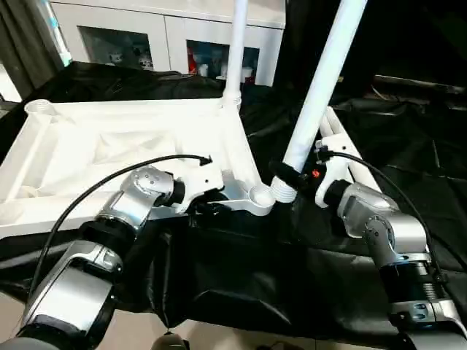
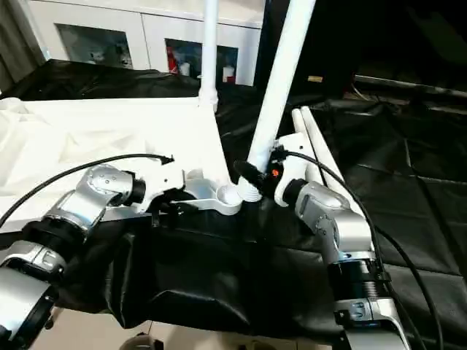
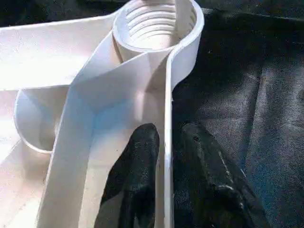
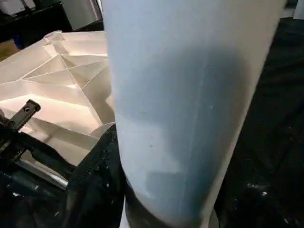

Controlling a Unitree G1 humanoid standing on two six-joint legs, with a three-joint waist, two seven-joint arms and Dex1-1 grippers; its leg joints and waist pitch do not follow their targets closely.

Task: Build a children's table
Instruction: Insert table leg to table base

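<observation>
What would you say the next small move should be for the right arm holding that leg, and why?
Probably shift the leg sideways over the near corner socket and stand it upright. The right tool grips the leg near its ribbed end, which sits just beside the socket, tilted. The socket is empty, and the left tool straddles the tabletop rim close by.
</observation>
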